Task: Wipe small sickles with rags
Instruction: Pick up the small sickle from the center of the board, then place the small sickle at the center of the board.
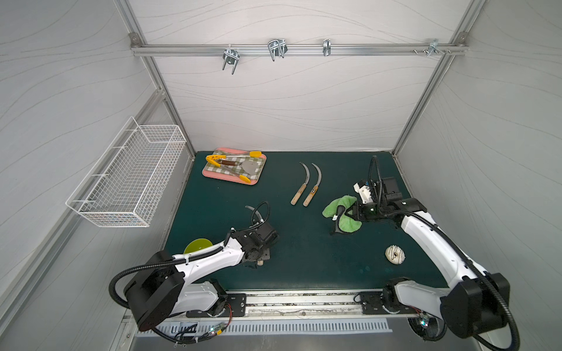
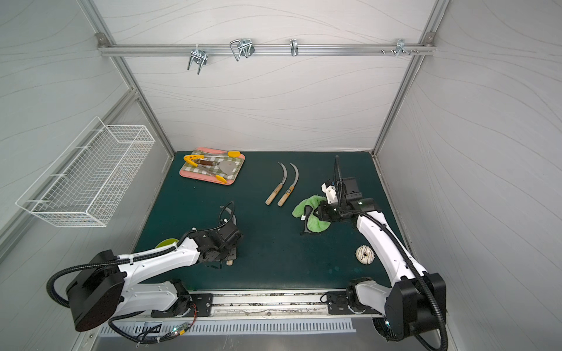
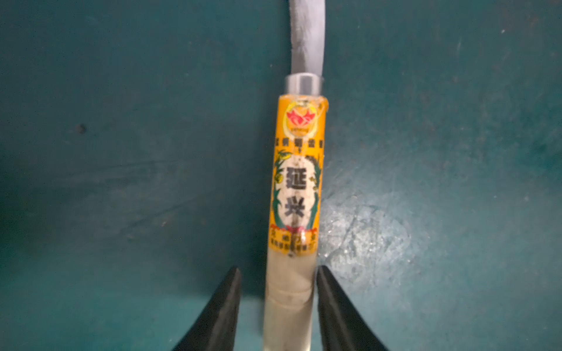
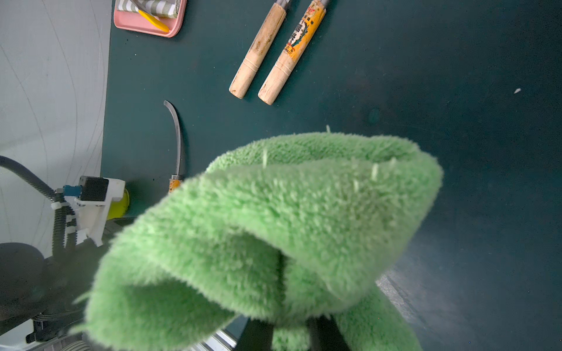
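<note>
Top views both show the right gripper (image 1: 352, 212) closed on a fluffy light-green microfibre cloth (image 1: 342, 204). The cloth bunches around the fingertips, and its dark edging trails down to the dark green mat (image 1: 304, 267). Just beyond those fingertips two small sickles lie side by side on the mat. One is a plain wooden-handled sickle (image 1: 296, 196) and the other an orange-labelled wooden-handled sickle (image 1: 310, 194). Their curved grey blades point away from the arms. A white iced doughnut (image 1: 395, 254) lies back beside the right forearm. The left arm's black wrist (image 1: 258, 240) covers its fingers, and a grey blade tip curves out ahead of it.

Left wrist view: the left gripper (image 3: 278, 270) straddles the pale wooden handle of a third sickle with a yellow-orange label (image 3: 295, 182) lying on the mat. The label sits just ahead of the fingertips and the grey blade farther ahead. One black finger (image 3: 331, 304) is about at the wood and a sliver of mat shows beside the other. I cannot tell whether they pinch.

Right wrist view: the cloth fills the space straight ahead of the right gripper, its fold clamped between the dark fingers. Past the cloth lie the two handles, and off to one side the third sickle's blade.
</note>
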`<control>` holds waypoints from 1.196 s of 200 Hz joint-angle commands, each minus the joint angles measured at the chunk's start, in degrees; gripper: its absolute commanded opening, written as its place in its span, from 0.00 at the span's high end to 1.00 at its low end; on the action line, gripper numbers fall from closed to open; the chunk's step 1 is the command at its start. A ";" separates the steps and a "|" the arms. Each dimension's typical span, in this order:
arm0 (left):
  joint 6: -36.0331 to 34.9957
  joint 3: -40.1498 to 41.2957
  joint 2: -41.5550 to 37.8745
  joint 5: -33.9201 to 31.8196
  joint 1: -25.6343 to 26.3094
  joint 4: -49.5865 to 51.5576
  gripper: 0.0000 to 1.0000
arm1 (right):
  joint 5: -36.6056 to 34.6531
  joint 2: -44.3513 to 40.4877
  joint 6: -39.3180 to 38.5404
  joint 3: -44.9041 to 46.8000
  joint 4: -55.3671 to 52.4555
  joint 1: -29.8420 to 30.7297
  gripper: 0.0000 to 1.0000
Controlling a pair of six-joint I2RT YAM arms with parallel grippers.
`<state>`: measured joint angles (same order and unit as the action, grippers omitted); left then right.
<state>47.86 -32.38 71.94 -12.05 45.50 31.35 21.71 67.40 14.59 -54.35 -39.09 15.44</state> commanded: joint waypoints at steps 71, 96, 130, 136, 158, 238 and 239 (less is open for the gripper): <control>-0.44 -1.73 1.77 -1.93 0.73 -1.29 1.00 | 0.24 -0.25 0.41 -1.31 0.11 0.81 0.84; -5.01 -5.36 -1.90 -4.26 2.50 -0.37 1.00 | 1.79 1.18 0.96 -1.34 0.58 -0.15 0.84; -15.10 -9.78 -2.22 -2.73 5.85 -3.10 1.00 | 7.19 3.09 1.95 -1.01 1.39 -2.37 0.84; -16.99 -10.48 -1.67 -2.25 6.64 -3.67 1.00 | 7.20 3.40 1.92 -1.18 0.85 -2.42 0.84; -23.63 -13.25 1.61 -1.46 10.68 -4.77 1.00 | 5.27 3.98 1.68 -1.81 -0.99 -2.90 0.84; -35.79 -17.74 11.61 1.99 18.23 -8.94 1.00 | 3.61 3.31 1.19 -1.51 -2.52 -7.45 0.84; -35.98 -17.77 11.80 2.01 18.23 -8.99 1.00 | 3.61 3.33 1.21 -1.53 -2.50 -7.45 0.84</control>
<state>17.80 -46.24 81.30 -11.07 63.26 25.85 25.63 71.20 16.51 -54.39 -39.57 8.78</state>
